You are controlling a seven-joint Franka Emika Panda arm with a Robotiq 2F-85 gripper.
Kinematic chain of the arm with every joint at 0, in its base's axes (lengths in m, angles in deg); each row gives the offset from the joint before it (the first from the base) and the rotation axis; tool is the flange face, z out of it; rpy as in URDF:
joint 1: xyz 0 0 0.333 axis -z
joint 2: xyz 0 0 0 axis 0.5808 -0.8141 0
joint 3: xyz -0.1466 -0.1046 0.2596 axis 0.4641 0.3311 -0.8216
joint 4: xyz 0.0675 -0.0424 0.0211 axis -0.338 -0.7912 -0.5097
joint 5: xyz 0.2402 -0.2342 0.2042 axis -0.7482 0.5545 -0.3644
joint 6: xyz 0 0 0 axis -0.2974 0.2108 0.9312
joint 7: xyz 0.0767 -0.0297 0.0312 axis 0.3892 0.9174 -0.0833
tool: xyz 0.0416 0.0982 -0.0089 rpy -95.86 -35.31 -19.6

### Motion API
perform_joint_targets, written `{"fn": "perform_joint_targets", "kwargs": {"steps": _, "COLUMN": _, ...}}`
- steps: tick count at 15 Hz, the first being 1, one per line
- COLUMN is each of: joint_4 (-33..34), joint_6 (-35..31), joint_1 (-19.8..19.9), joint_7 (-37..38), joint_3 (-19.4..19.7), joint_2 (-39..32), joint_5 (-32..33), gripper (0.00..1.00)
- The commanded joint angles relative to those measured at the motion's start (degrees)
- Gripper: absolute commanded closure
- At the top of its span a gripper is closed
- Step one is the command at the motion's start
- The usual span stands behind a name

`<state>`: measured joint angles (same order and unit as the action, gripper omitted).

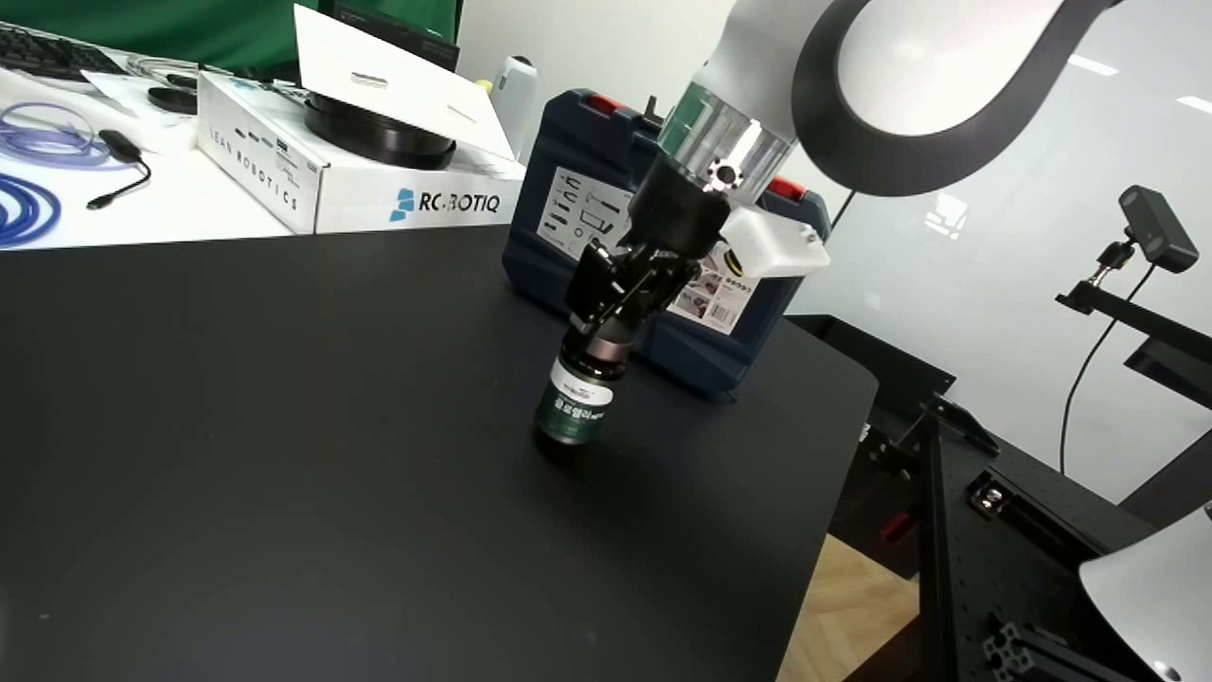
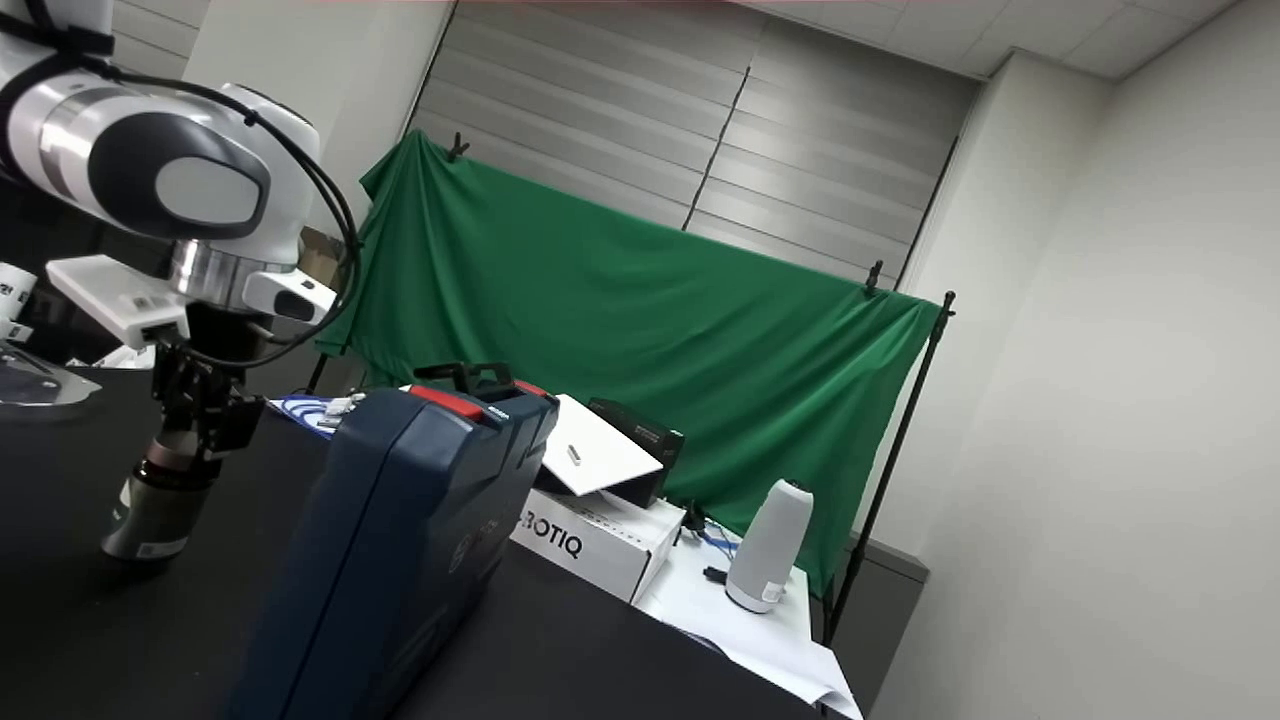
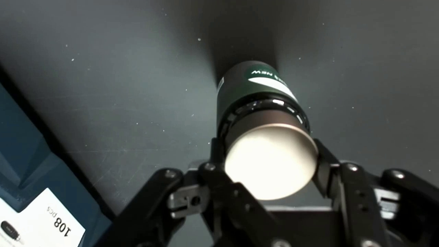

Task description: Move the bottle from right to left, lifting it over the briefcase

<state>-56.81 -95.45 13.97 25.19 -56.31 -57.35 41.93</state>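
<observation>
The bottle is dark green and black with a white label band and a pale, copper-edged cap. It shows in both exterior views (image 1: 574,403) (image 2: 158,515) and in the wrist view (image 3: 253,85). My gripper (image 1: 608,343) is shut on the bottle at its cap; in the wrist view the fingers (image 3: 269,157) press on both sides of the cap. The bottle is tilted and close to the tabletop; I cannot tell whether its lower edge touches. The dark blue briefcase (image 1: 705,346) stands upright beside the gripper and bottle, and also shows in an exterior view (image 2: 390,510) and the wrist view (image 3: 31,151).
The black table (image 1: 312,455) carries the briefcase, whose black handle and red latches (image 2: 445,402) stick up on top. A white Robotiq box (image 1: 417,194) with a black round part and a white lid stands on a white table behind. Blue cables (image 1: 28,208) lie there too.
</observation>
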Motion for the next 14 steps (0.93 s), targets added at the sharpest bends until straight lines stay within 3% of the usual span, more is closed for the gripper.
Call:
{"fn": "perform_joint_targets", "kwargs": {"steps": 1, "joint_4": -0.41, "joint_6": -2.39, "joint_1": 5.81, "joint_7": 2.19, "joint_3": -5.2, "joint_2": -0.02, "joint_5": 1.23, "gripper": 0.64}}
{"fn": "perform_joint_targets", "kwargs": {"steps": 4, "joint_4": -0.5, "joint_6": -4.52, "joint_1": 6.42, "joint_7": 2.88, "joint_3": -5.38, "joint_2": -1.13, "joint_5": 2.19, "gripper": 0.64}}
{"fn": "perform_joint_targets", "kwargs": {"steps": 12, "joint_4": -0.8, "joint_6": -10.15, "joint_1": 1.61, "joint_7": 4.3, "joint_3": -0.12, "joint_2": -4.29, "joint_5": 3.58, "gripper": 0.64}}
{"fn": "perform_joint_targets", "kwargs": {"steps": 13, "joint_4": -0.89, "joint_6": -10.0, "joint_1": 0.9, "joint_7": 4.37, "joint_3": 0.57, "joint_2": -4.19, "joint_5": 3.59, "gripper": 0.14}}
{"fn": "perform_joint_targets", "kwargs": {"steps": 14, "joint_4": -0.97, "joint_6": -9.94, "joint_1": 0.37, "joint_7": 4.48, "joint_3": 1.04, "joint_2": -3.9, "joint_5": 3.51, "gripper": 0.13}}
